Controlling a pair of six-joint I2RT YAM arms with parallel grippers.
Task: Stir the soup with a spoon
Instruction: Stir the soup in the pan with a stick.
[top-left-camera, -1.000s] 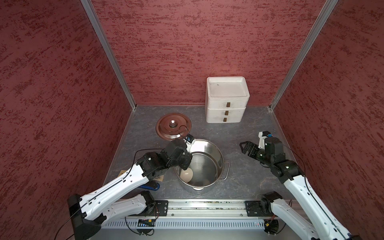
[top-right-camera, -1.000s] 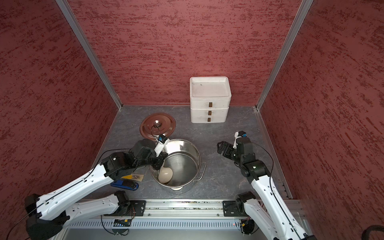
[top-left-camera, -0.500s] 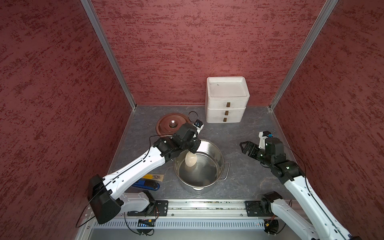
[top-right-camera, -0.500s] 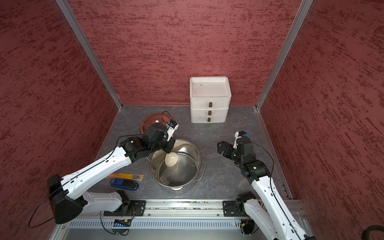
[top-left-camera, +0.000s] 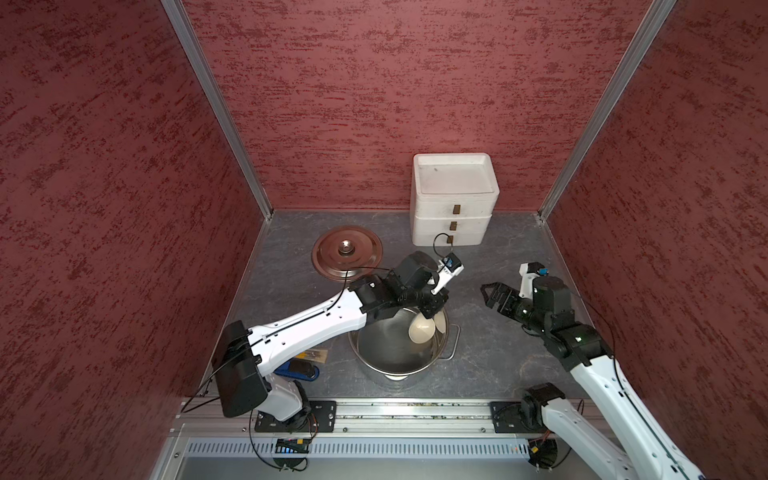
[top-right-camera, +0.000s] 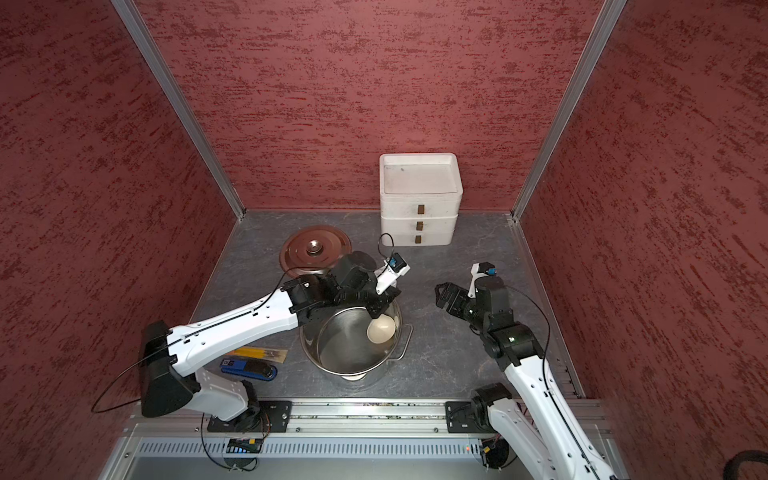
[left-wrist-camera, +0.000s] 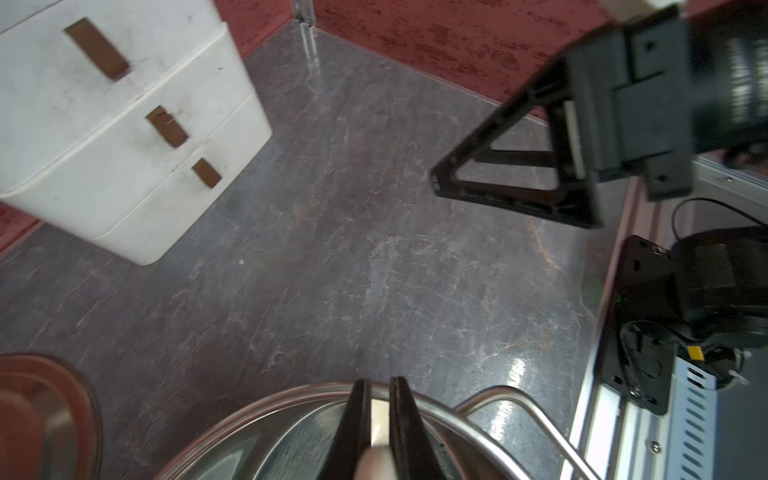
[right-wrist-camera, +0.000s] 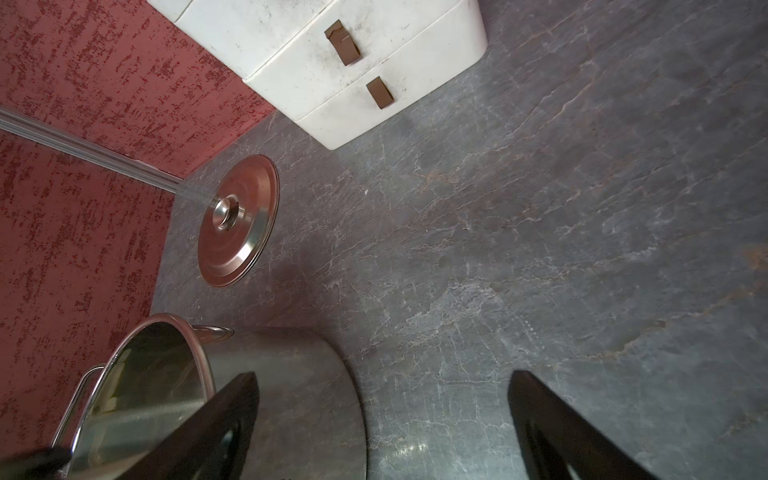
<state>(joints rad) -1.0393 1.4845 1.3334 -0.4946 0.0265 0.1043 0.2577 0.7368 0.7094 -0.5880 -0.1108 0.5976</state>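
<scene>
Gripping the spoon (top-left-camera: 422, 330) by its slim handle, with the left fingers (left-wrist-camera: 360, 411) clenched tight on it just above the pot (top-left-camera: 374, 355). Holding the oval bowl down inside the pot, close against the wall on the loop handle (top-left-camera: 455, 343) side; cannot tell whether touching. Cannot make out any liquid against the steel either.

Most likely to go wrong at that wall. If swept any wider toward the loop handle, would jam the bowl against steel, then either lever the spoon round between the fingers or shove the pot across the counter (top-left-camera: 490, 365). Pinched on so thin and smooth a handle, with so long a lever below, probably weak against twisting. If lifted too high mid-circle, would catch the rim and could rock the pot or flick its contents out.

No steadying on offer, with the right fingers (top-left-camera: 492, 291) spread wide on nothing, well apart from the pot beyond its loop handle. Little to fear from the lid (top-left-camera: 347, 253), lying flat on the counter beyond the pot's far side.
</scene>
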